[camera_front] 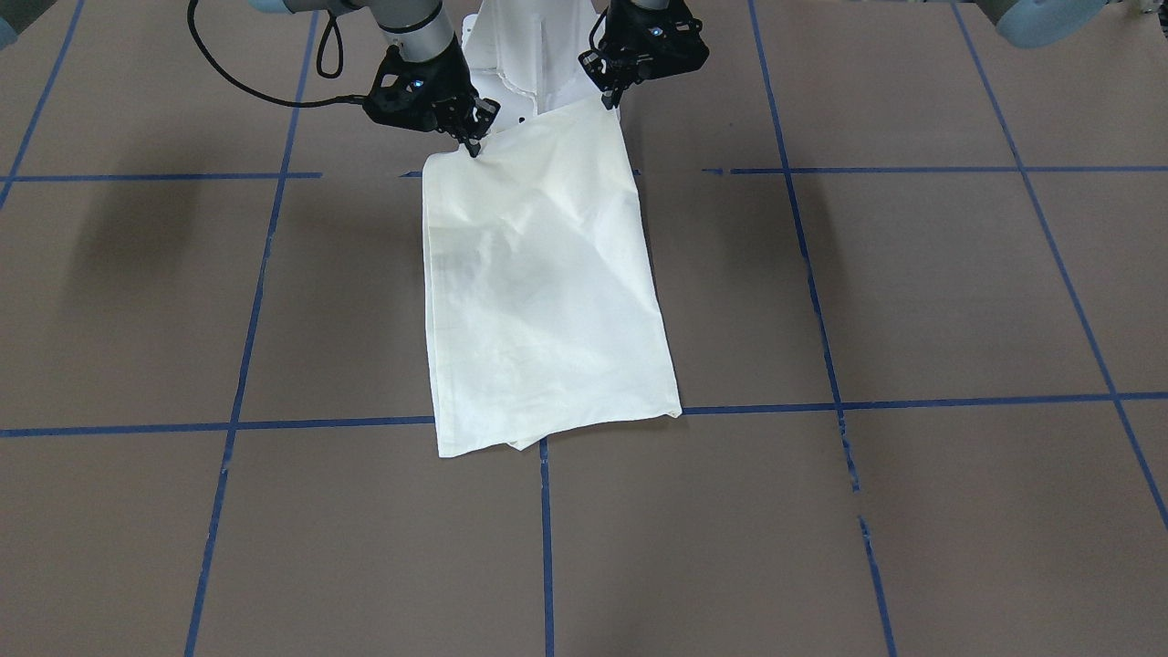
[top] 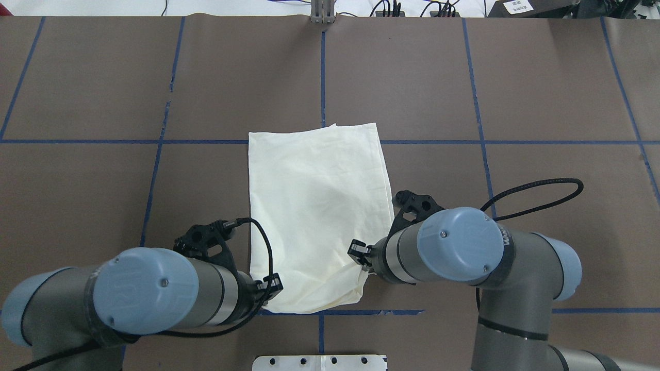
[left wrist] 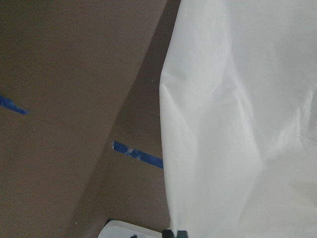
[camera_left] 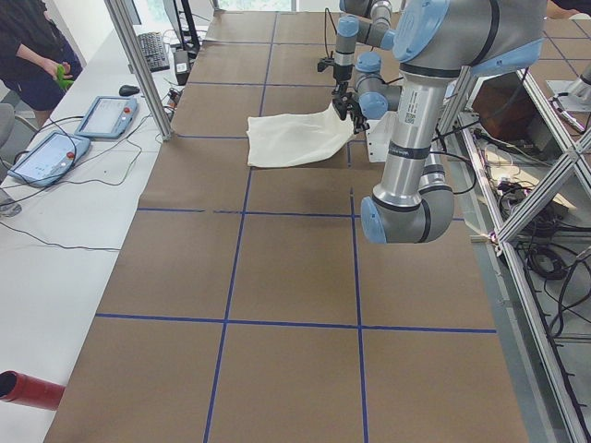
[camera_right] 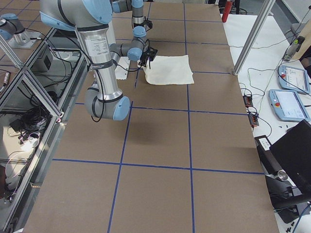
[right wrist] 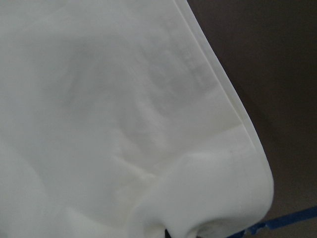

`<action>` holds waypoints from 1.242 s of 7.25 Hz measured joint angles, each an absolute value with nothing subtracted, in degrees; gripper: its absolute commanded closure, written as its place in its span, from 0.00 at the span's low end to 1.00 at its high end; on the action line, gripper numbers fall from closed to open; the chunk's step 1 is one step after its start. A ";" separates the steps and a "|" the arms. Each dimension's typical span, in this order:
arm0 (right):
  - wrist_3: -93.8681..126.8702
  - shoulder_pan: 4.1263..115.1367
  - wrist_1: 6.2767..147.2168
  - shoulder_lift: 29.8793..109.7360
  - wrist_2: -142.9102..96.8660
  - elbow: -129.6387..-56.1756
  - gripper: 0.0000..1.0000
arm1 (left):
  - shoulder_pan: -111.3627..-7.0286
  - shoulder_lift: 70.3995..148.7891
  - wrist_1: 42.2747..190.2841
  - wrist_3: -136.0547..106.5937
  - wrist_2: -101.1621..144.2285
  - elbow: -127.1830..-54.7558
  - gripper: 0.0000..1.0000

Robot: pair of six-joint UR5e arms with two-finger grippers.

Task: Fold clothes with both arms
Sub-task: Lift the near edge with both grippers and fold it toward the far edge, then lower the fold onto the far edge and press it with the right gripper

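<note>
Gripping the folded cream cotton shirt (top: 317, 206) by its corners, the black left pincer (camera_front: 610, 94) at seven o'clock and black right pincer (camera_front: 474, 144) at five hold that edge raised; the rest lies flat on the brown taped surface (top: 103, 77).

**Even light, soft close-ups**

We see bright, diffuse light from above; soft shadows lie on the tabletop (camera_front: 137, 301) beside the T-shirt (camera_front: 538, 292). In both wrist views it looks washed-out and slightly blurred.
</note>
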State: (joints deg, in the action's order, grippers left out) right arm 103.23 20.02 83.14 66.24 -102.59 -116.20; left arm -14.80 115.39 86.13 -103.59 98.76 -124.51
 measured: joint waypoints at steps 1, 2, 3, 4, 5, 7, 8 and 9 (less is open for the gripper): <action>102.66 23.74 80.81 65.25 -105.14 -113.42 1.00 | -18.40 116.59 86.72 -101.45 99.71 -122.75 1.00; 102.17 26.90 79.23 63.46 -107.32 -110.08 1.00 | -22.09 118.36 87.86 -99.53 101.15 -119.83 1.00; 101.84 29.74 78.19 60.80 -109.12 -106.08 1.00 | -25.77 119.87 89.49 -98.15 102.72 -116.48 1.00; 101.66 32.59 76.63 57.40 -110.72 -100.86 1.00 | -29.17 121.22 91.84 -96.83 103.99 -112.63 1.00; 101.52 34.63 74.74 54.26 -111.88 -95.58 1.00 | -31.53 122.97 94.19 -95.98 104.54 -108.21 1.00; 100.69 37.36 71.58 47.49 -112.94 -82.82 0.32 | -35.83 126.68 100.49 -93.79 104.80 -96.98 1.00; 99.58 38.41 70.21 44.80 -113.17 -76.97 0.00 | -37.77 128.06 104.67 -92.85 104.75 -90.96 0.96; 97.42 39.51 69.07 43.31 -113.37 -72.79 0.00 | -39.51 129.26 108.39 -92.28 104.64 -85.63 0.57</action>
